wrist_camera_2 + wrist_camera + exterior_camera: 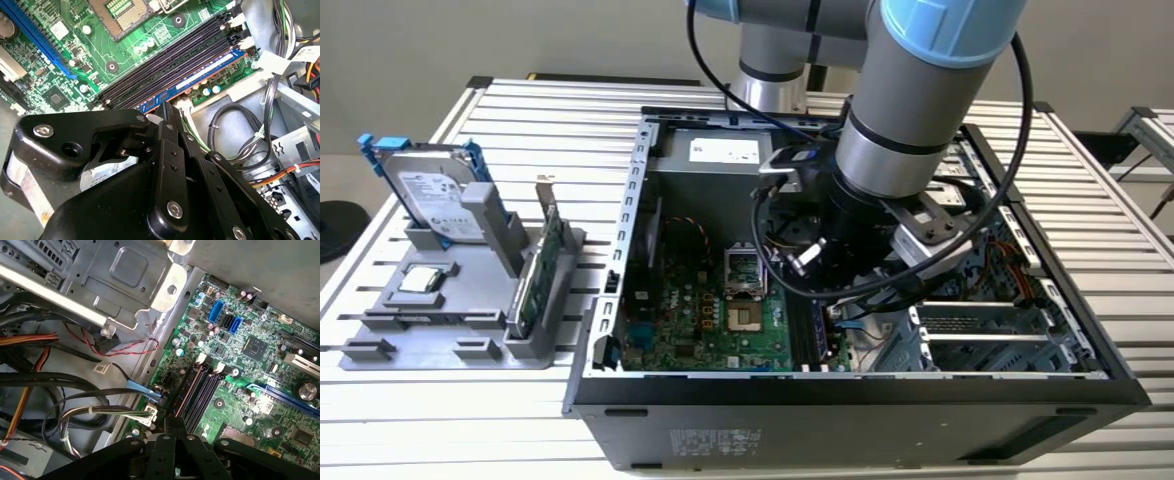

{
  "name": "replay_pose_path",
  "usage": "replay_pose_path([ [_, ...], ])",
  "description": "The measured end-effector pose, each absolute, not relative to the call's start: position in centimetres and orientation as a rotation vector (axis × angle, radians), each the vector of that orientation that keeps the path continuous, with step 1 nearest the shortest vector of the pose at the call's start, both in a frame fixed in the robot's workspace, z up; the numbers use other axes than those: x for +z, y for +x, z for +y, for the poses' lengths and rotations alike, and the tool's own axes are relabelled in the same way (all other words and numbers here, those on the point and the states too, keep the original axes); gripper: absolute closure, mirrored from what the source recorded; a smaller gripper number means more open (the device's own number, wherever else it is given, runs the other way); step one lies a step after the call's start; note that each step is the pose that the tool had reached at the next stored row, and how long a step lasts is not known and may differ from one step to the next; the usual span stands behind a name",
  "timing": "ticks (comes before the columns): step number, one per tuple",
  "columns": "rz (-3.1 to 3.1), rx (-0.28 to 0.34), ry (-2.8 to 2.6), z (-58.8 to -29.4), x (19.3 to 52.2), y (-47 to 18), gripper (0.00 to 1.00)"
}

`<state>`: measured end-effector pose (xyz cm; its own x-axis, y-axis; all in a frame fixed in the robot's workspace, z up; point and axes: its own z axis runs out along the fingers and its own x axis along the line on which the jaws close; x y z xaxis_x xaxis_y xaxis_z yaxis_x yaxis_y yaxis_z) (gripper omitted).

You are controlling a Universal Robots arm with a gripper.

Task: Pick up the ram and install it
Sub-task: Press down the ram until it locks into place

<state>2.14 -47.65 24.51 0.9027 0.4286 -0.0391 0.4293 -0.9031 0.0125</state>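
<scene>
The ram [205, 74], a thin bluish stick, stands on edge in the black slot [170, 60] nearest the motherboard's edge, in line with the other slots. In the second wrist view my gripper [164, 114] is closed on the near part of the stick, its black fingers [172, 150] pressed together over it. In the first wrist view the gripper [175, 426] sits at the end of the slots [200, 390], with the ram running away from it edge-on. In the exterior view the arm's wrist [881, 215] reaches down into the open computer case [854, 385] over the slots.
Bundled cables [240, 135] and a drive cage [125, 275] crowd the side of the slots away from the board. The CPU socket [743, 270] lies beside them. Outside the case, a grey holder [454, 335] carries a hard drive [434, 190], a green card [540, 265] and a chip [420, 280].
</scene>
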Motion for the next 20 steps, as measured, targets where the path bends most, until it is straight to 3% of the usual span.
replay_pose_path([
  [20,0.825,-0.053,3.01,-47.65,24.48,2.13,1.0],
])
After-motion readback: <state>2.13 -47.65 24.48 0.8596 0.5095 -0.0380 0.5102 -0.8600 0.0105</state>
